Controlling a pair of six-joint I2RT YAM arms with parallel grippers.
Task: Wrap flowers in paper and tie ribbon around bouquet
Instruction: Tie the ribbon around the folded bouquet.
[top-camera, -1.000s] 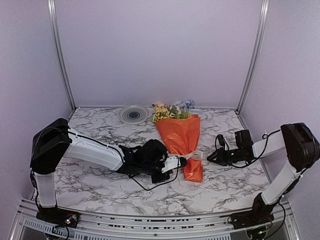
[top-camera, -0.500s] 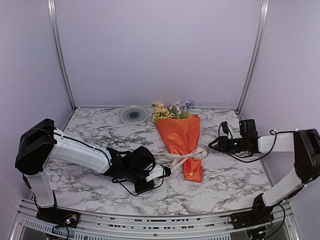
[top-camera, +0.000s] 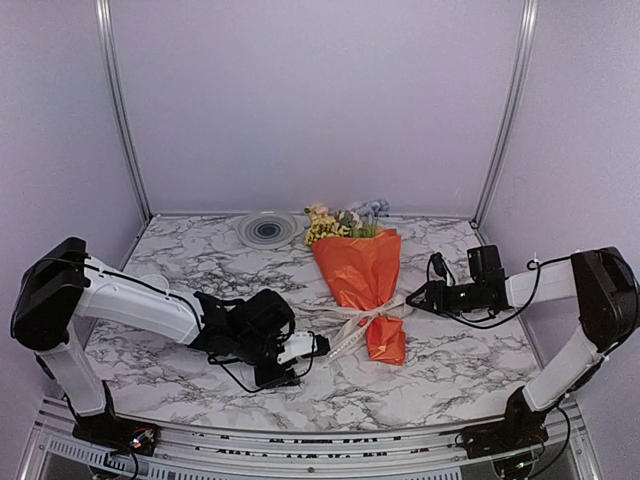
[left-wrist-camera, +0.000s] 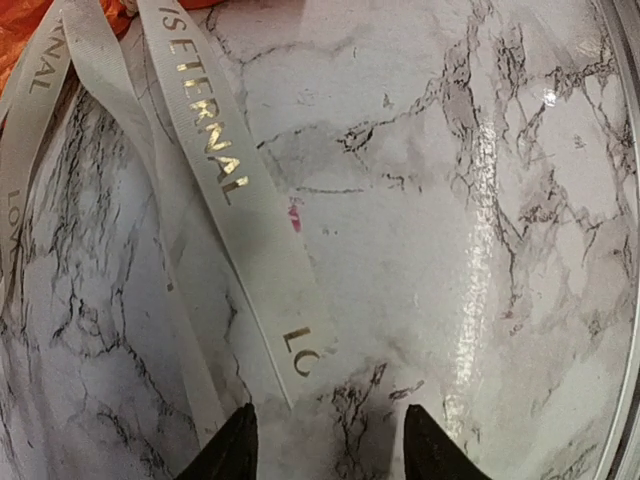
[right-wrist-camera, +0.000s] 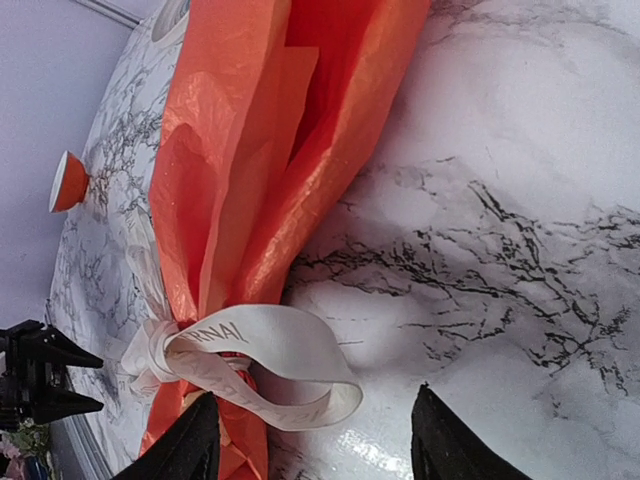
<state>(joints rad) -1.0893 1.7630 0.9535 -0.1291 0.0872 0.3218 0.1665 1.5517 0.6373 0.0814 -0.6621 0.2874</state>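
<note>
1. Marble table (top-camera: 180, 260), lilac walls
2. Bouquet (top-camera: 362, 270) lies mid-table, blossoms toward back wall; ribbon (top-camera: 362, 318) knotted around its narrow end
3. Left gripper (top-camera: 318, 345) jaws parted, empty, beside ribbon tail
4. Right gripper (top-camera: 412, 300) jaws parted, empty, near ribbon loop

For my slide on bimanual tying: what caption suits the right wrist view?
Orange-paper bouquet on the marble table, ribbon knotted round it, loop ahead of the right gripper, jaws open.

Soft even light, tabletop (left-wrist-camera: 478, 300) glare

Orange paper (top-camera: 360, 265), cream gold-lettered ribbon (left-wrist-camera: 215, 170), marbled table (top-camera: 190, 260)
</note>
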